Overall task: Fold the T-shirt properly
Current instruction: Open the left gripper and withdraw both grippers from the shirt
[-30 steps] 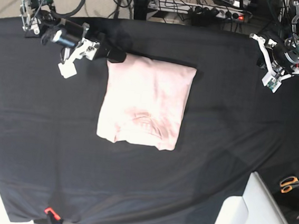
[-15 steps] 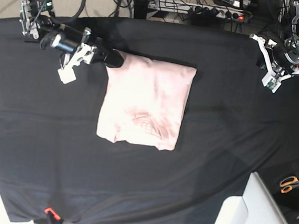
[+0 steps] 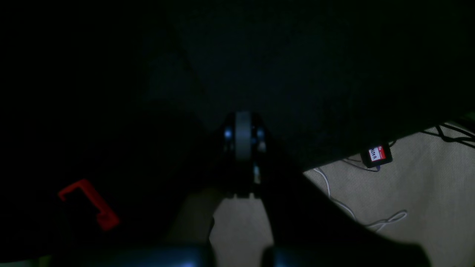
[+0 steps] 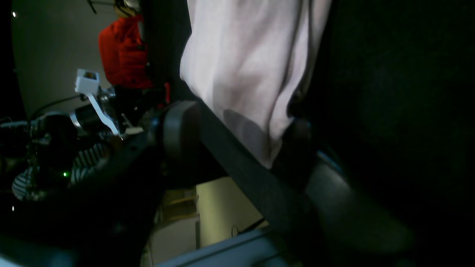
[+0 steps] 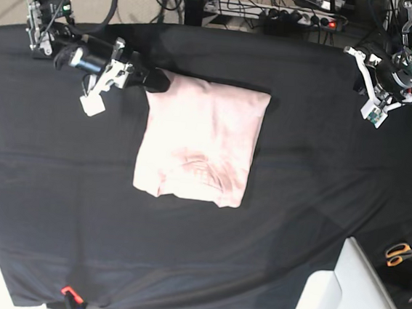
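Observation:
The pale pink T-shirt (image 5: pixel 200 139) lies folded into a tall rectangle in the middle of the black cloth (image 5: pixel 57 184). My right gripper (image 5: pixel 154 82) is at the shirt's far left corner. In the right wrist view that corner of the T-shirt (image 4: pixel 245 55) sits between the two dark fingers of the right gripper (image 4: pixel 278 159). My left gripper (image 5: pixel 374 114) hangs shut and holds nothing at the table's far right, well away from the shirt. In the dark left wrist view, the left gripper (image 3: pixel 243 129) shows its fingers pressed together over the cloth.
Orange-handled scissors (image 5: pixel 401 254) lie off the cloth at the right edge. White panels (image 5: pixel 352 300) stand at the front right and front left corners. A small red clip (image 5: pixel 69 291) sits at the front edge. Cables and a power strip (image 5: pixel 307 18) run behind the table.
My right gripper has slid slightly left and forward at the shirt's far left corner, and its jaws have narrowed around the fabric. The left arm has stayed put.

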Robot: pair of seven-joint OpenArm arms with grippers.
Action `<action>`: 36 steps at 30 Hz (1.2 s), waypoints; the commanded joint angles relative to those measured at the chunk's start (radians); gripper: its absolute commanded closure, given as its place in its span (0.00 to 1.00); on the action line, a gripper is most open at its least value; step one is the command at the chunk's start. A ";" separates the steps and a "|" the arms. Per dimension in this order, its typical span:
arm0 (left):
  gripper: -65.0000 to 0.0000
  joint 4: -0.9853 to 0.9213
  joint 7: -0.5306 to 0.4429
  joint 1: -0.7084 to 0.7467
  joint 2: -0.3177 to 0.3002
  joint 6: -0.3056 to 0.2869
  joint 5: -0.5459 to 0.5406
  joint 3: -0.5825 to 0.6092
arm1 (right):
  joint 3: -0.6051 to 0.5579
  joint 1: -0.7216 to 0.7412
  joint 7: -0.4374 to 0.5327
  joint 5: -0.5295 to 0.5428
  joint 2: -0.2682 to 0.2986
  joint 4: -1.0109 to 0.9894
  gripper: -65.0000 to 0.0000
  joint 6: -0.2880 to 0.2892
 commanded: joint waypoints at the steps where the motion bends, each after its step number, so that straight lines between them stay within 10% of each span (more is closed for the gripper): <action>1: 1.00 0.014 -0.012 -0.002 -0.015 0.006 -0.009 -0.007 | -0.001 -0.003 -0.014 -0.011 0.000 -0.008 0.64 -0.014; 7: 1.00 0.014 -0.012 -0.002 -0.015 0.006 -0.009 -0.007 | -0.001 0.000 -0.020 -0.010 -0.002 -0.008 0.72 -0.014; 13: 1.00 0.014 -0.012 -0.002 -0.015 0.006 -0.009 -0.007 | 0.008 0.006 -0.060 -0.008 -0.018 -0.040 1.00 -0.018; 33: 1.00 0.020 -0.012 -0.002 -0.018 0.006 -0.007 -0.007 | 0.145 0.015 -0.131 -0.016 -0.014 -0.151 1.00 -0.028; 36: 1.00 0.020 -0.012 -0.002 -0.018 0.006 -0.007 -0.007 | 0.146 0.015 -0.209 -0.011 -0.018 -0.151 0.87 -0.074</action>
